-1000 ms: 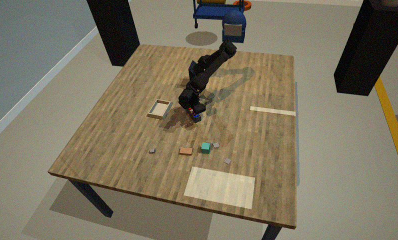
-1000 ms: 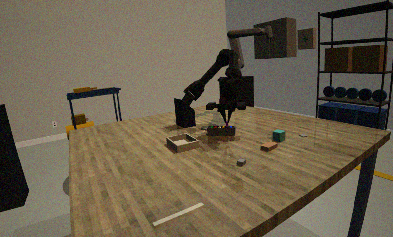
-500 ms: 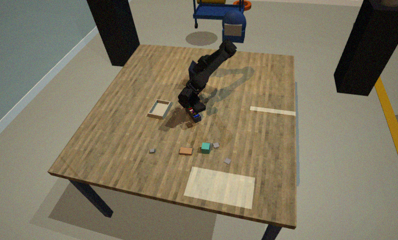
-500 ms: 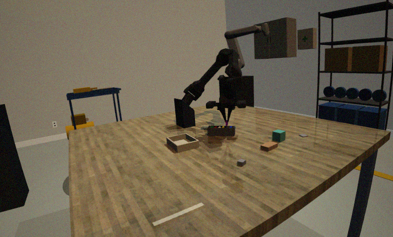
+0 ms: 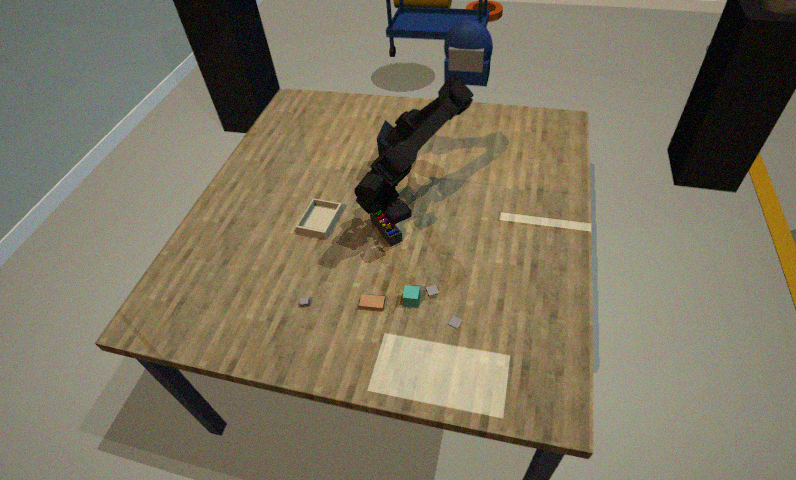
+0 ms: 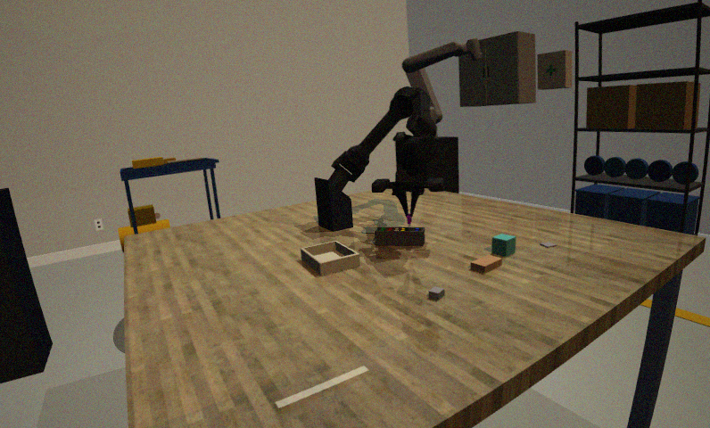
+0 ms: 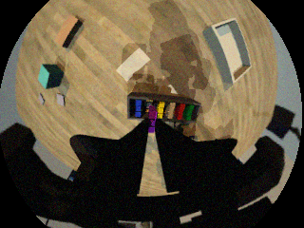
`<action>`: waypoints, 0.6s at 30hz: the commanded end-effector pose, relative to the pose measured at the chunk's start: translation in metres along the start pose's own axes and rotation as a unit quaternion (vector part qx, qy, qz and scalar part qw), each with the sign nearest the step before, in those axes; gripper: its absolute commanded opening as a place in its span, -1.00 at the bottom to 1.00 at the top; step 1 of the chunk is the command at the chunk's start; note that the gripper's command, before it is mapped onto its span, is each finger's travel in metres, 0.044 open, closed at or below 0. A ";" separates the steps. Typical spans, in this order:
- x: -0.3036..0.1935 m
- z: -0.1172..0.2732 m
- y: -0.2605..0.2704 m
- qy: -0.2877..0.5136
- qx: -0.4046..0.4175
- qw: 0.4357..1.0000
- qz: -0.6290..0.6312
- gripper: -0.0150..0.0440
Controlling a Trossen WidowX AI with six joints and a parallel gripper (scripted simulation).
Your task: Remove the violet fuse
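While I am holding the arm over the fuse block (image 6: 400,236), the gripper (image 6: 410,217) is pinching the violet fuse (image 6: 410,218) by its top between the fingertips, and the fuse is hanging just above the block, apparently free of its slot. In the wrist view it is showing as a small violet sliver (image 7: 152,124) in front of the row of other fuses (image 7: 174,112). I am judging it light, stiff and smooth-sided, so a narrow grip high on its head is suiting it, though it could be slipping or twisting. The tray (image 6: 330,258) is sitting near the block on the table (image 6: 295,328), to the side, and I am planning more height before moving across.
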State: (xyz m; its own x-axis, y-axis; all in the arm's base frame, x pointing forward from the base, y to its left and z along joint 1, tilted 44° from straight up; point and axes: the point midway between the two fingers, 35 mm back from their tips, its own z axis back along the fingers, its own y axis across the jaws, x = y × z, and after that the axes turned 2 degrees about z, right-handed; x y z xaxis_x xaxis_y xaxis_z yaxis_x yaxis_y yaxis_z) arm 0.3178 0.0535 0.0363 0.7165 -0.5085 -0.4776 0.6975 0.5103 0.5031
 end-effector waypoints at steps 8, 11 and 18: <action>0.001 0.019 0.000 -0.004 0.000 1.000 0.002 -0.49; 0.001 0.020 0.000 -0.004 0.000 1.000 0.002 -0.49; 0.031 0.023 -0.018 -0.010 -0.003 1.000 0.001 -0.49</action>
State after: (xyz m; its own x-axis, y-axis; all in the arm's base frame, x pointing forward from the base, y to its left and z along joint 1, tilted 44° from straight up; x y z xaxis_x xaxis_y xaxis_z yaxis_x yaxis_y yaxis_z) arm 0.3240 0.0275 0.0387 0.7215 -0.5116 -0.4666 0.6922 0.5158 0.5048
